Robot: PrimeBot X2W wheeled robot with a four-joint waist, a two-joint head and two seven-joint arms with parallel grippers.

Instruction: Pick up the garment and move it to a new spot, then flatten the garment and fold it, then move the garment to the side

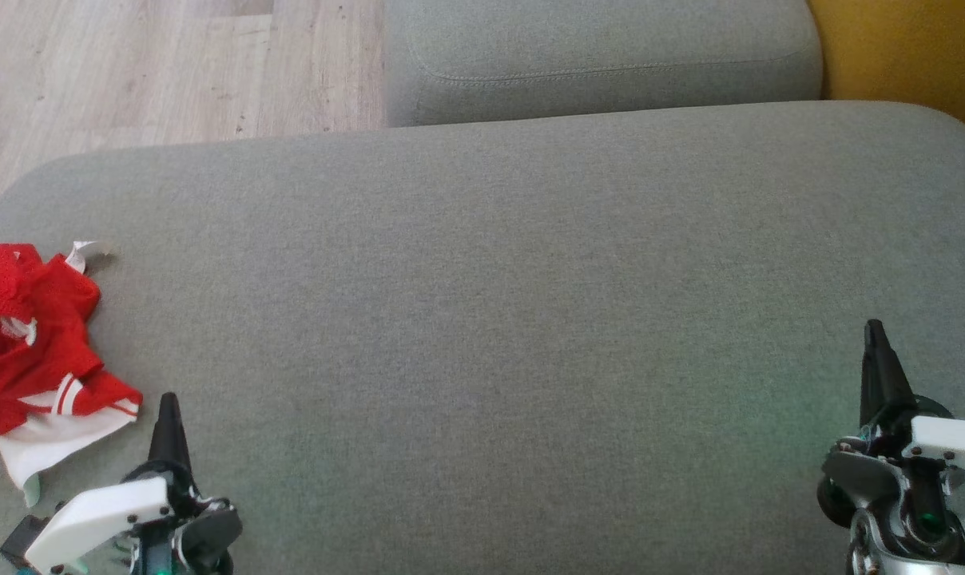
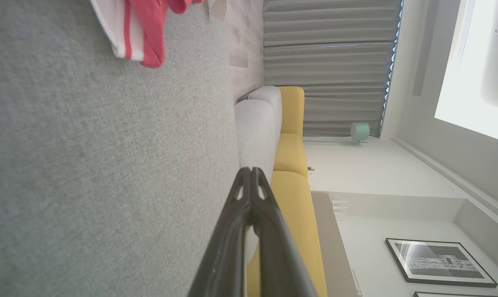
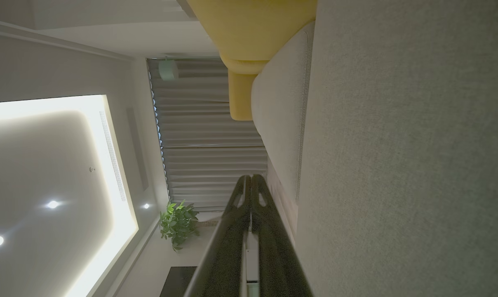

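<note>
A big grey seat [image 1: 530, 319] covered in soft cloth is in the middle. Behind it is a second grey cushion [image 1: 602, 56], and beside that is a yellow sofa [image 1: 906, 56]. The floor [image 1: 171, 72] is made of pale wood planks. Long grey curtains [image 2: 327, 66] hang in folds at the far side of the room. A small round green lamp [image 2: 359, 131] is near them. A picture in a black frame [image 2: 438, 262] hangs on a white wall [image 2: 397, 177]. A leafy green plant [image 3: 179, 222] stands by the curtains. The ceiling [image 3: 47, 165] has a bright glowing edge and small round lights [image 3: 52, 204].
</note>
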